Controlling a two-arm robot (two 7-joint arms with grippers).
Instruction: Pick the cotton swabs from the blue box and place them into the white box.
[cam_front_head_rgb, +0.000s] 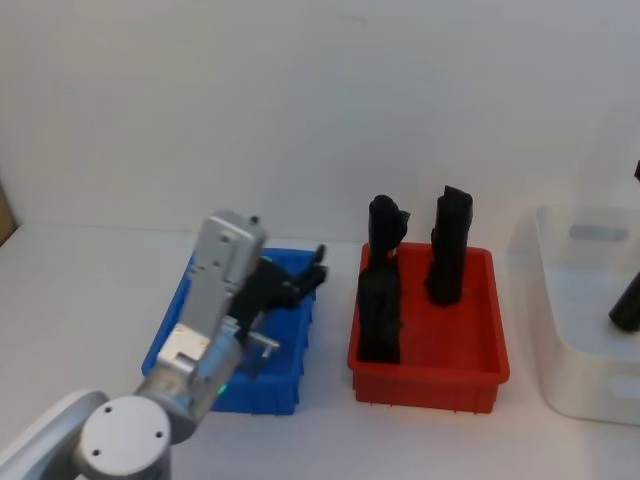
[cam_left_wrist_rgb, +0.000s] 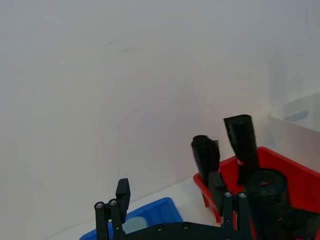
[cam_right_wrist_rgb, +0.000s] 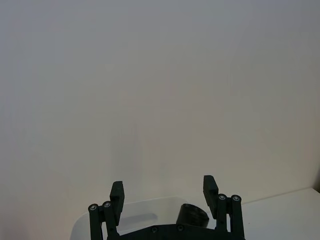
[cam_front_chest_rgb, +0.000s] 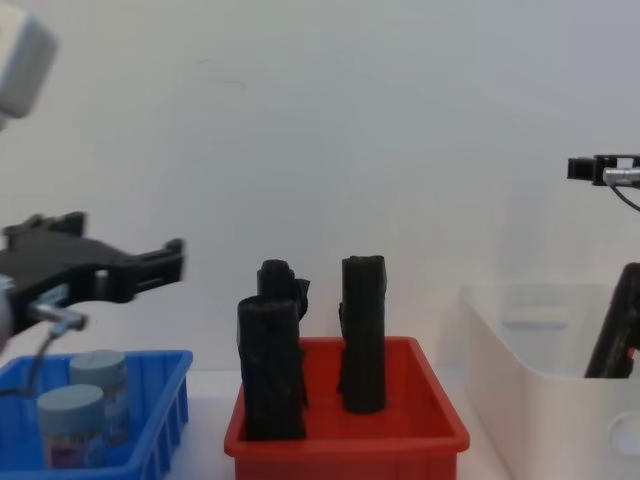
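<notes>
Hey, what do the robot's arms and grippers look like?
The left arm has boxy silver-grey links, a round grey joint cap and a small green light. Both the left gripper and right gripper are black, with flat fingers on silver-pinned linkages.

cotton swabs (cam_front_chest_rgb: 72, 425): two, upright, in blue box (cam_front_chest_rgb: 165, 415) | white box (cam_front_chest_rgb: 530, 400): rightmost

blue box (cam_front_head_rgb: 285, 385): bright blue, ribbed sides
cotton swabs (cam_front_chest_rgb: 72, 425): clear-ish jars, grey-blue lids
red bin (cam_front_head_rgb: 470, 375): plain red, no pattern
cylinders (cam_front_head_rgb: 447, 250): pretty much all black
white box (cam_front_head_rgb: 575, 385): plain white, far right
left gripper (cam_front_head_rgb: 315, 272): black, on a silver-grey arm
</notes>
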